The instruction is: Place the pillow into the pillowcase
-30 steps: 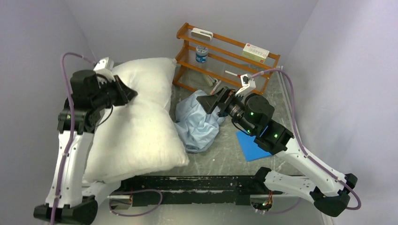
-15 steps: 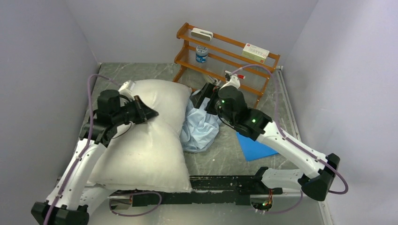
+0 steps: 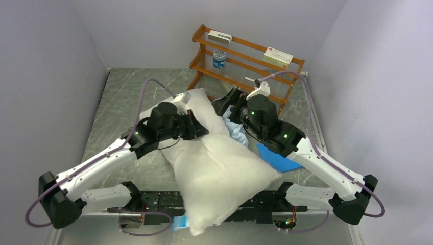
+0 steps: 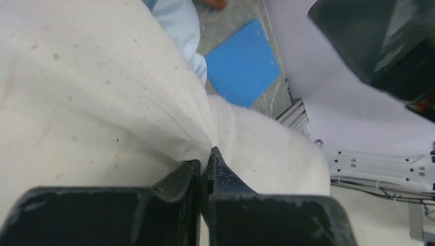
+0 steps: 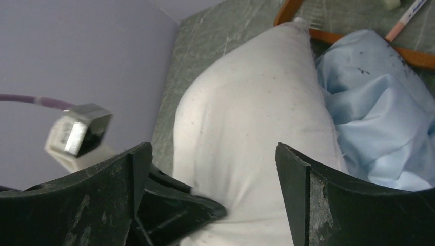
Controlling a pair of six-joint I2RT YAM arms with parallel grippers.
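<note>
From above, the pillow (image 3: pixel 219 168) and the right arm (image 3: pixel 286 140) covered most of the pillowcase (image 3: pixel 236 130); only a sliver showed. The arm also hid part of the blue sheet (image 3: pixel 282 162). Print on the box (image 3: pixel 278 56) on the shelf (image 3: pixel 245 45) was too small to read.

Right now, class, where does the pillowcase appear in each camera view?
Top external: pillowcase, a sliver at centre, between pillow and right arm.
Left wrist: pillowcase at the top edge, beyond the pillow.
Right wrist: pillowcase at the right, beside the pillow.
Shared landmark: the pillow, bordering it in every view.
</note>
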